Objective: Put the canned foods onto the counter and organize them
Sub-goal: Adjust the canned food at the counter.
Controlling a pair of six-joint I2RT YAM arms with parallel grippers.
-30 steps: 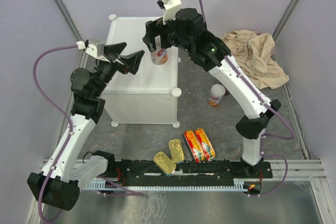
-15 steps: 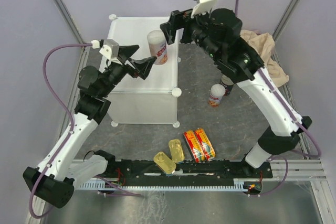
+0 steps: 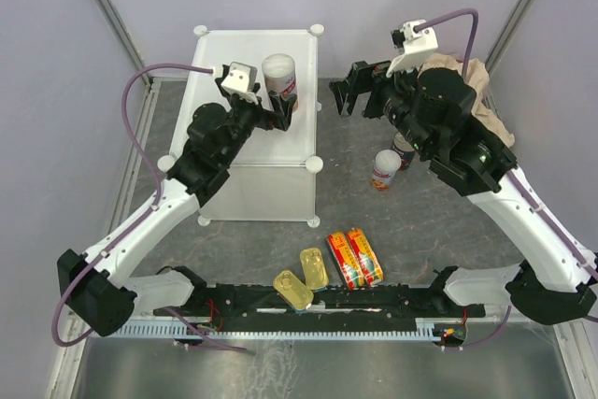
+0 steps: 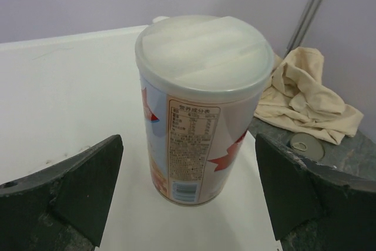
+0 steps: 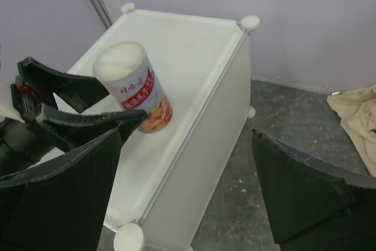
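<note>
A white-and-red can (image 3: 279, 81) stands upright on the counter (image 3: 238, 49), lid up and long axis vertical, toward the right side of the top. The left claw (image 3: 273, 111) reaches in at the can with its jaws spread wide; in the left wrist view the can (image 4: 202, 110) sits between the two fingers (image 4: 82, 186) with a gap on each side, so nothing is gripped. The right claw (image 3: 360, 95) hangs off the counter's right edge, jaws wide apart and empty, facing the can (image 5: 134, 86). On the table right of the counter a second white-and-red can (image 3: 385, 170) stands upright, with a dark can (image 3: 404, 149) just behind it, partly hidden by the right arm. Near the arm bases two red-yellow tins (image 3: 353, 259) lie flat side by side, touching, long axes running near to far. Left of them two gold tins (image 3: 304, 279) lie flat, touching, angled the same way. A beige cloth (image 3: 491, 123) lies crumpled at the far right.
</note>
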